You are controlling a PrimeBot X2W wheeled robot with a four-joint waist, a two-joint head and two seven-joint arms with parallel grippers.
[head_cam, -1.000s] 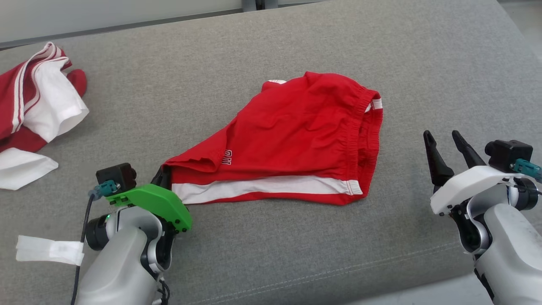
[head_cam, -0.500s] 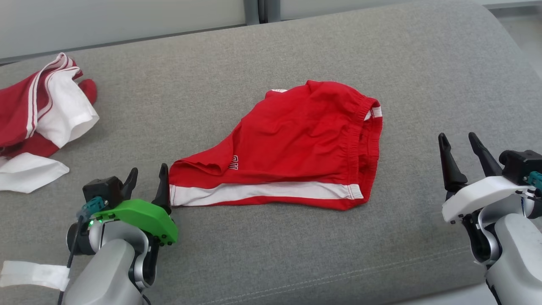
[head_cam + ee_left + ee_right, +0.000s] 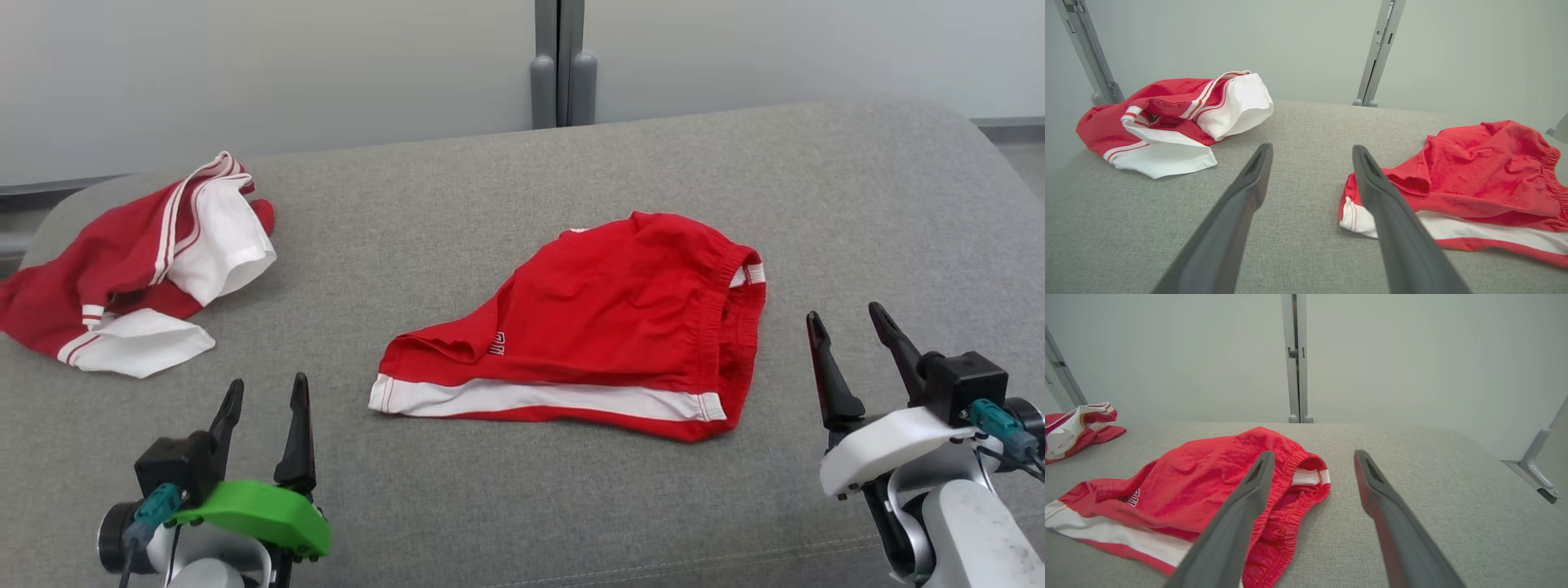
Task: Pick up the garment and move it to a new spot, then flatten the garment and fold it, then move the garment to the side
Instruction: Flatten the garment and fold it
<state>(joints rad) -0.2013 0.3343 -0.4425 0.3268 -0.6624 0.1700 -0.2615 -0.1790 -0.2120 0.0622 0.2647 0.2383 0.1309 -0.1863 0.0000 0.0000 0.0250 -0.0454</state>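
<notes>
A crumpled red-and-white pile point(image 3: 139, 278) lies far left on the grey cushion point(image 3: 457, 204), well apart from the work. I take it for laundry parked out of the way. Its left end is cut off by the edge of the head view.

Next comes the left gripper point(image 3: 269, 382), fingers spread and empty. It hovers near the left corner of the shorts point(image 3: 604, 327) without touching it (the wrist view shows bare cushion between its fingers). Its arm is cut off at the bottom edge.

The shorts lie mid-cushion, doubled over, with the white stripe point(image 3: 555, 400) along the near edge and the waistband point(image 3: 722, 327) at the right. That lie suggests a fold made or half made, with the move to the side not yet done. The lower layer is hidden, so I cannot tell how squarely the halves match. The white print point(image 3: 498, 343) is too small to read.

At the right, the right gripper point(image 3: 844, 314) stands just off the waistband, fingers spread and holding nothing. It looks poised to take whichever end needs it.
</notes>
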